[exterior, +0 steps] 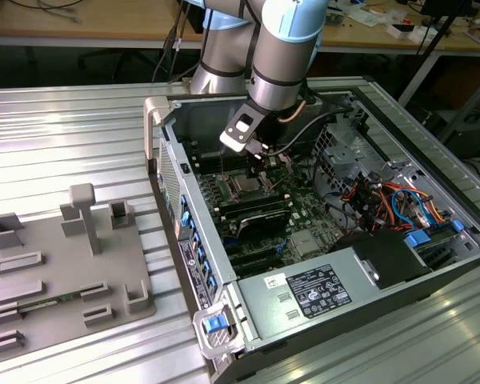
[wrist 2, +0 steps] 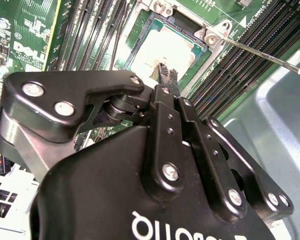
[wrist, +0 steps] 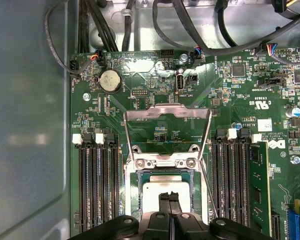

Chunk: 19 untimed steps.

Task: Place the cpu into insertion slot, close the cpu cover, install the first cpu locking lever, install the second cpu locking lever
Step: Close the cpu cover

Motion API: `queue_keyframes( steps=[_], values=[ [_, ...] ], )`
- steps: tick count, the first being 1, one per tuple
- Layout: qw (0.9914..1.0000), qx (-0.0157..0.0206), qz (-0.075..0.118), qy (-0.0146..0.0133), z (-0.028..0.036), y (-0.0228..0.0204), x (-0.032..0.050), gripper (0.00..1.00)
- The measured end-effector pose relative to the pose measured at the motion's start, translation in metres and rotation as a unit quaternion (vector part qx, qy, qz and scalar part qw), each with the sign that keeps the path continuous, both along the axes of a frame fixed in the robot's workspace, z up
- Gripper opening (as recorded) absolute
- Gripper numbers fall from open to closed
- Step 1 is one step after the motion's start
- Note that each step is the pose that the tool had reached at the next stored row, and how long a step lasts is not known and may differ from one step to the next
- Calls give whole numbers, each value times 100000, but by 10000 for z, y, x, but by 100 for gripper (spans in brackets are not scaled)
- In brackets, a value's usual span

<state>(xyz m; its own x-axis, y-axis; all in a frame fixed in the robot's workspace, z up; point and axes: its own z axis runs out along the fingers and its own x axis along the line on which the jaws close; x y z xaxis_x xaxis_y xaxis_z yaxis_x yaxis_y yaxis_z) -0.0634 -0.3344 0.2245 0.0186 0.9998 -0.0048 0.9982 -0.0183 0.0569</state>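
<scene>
grey moulded tray (exterior: pixel 64 272) is sitting on the ribbed metal surface (exterior: pixel 72 128) at the exterior view's left, well apart from everything else. moving right, the open pc case (exterior: pixel 162 152) is lying on its side, and the arm (exterior: pixel 284 48) is reaching down into it, with the tool (exterior: pixel 262 164) hanging over the socket area of the green board.

in the first wrist view the cpu (wrist: pixel 155 192) is sitting flat in the insertion slot, silver top facing up. the cpu cover (wrist: pixel 167 111) is standing open, tilted back from its hinge, so it isn't lying over the chip. the tool's fingers (wrist: pixel 165 205) are pressed together with nothing between them, right over the cpu. can't tell if the tips are actually touching it. memory slots (wrist: pixel 97 185) are running along both sides of the socket.

in the second wrist view a thin locking lever (wrist 2: pixel 262 54) is sticking out from a socket corner, unlatched.

further toward the exterior view's right, orange and blue cables (exterior: pixel 392 200) are bunching up inside the case, with the power supply (exterior: pixel 320 292) sitting near them.
</scene>
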Motion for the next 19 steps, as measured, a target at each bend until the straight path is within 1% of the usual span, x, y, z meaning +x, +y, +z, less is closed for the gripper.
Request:
queue_keyframes(
  steps=[7, 14, 19],
  values=[
    [100000, -4, -2, 4, 6, 0, 0, 11],
    [100000, 32, 0, 1, 62, 0, 0, 11],
    [100000, 57, 1, -8, 82, 0, 0, 11]
  ],
)
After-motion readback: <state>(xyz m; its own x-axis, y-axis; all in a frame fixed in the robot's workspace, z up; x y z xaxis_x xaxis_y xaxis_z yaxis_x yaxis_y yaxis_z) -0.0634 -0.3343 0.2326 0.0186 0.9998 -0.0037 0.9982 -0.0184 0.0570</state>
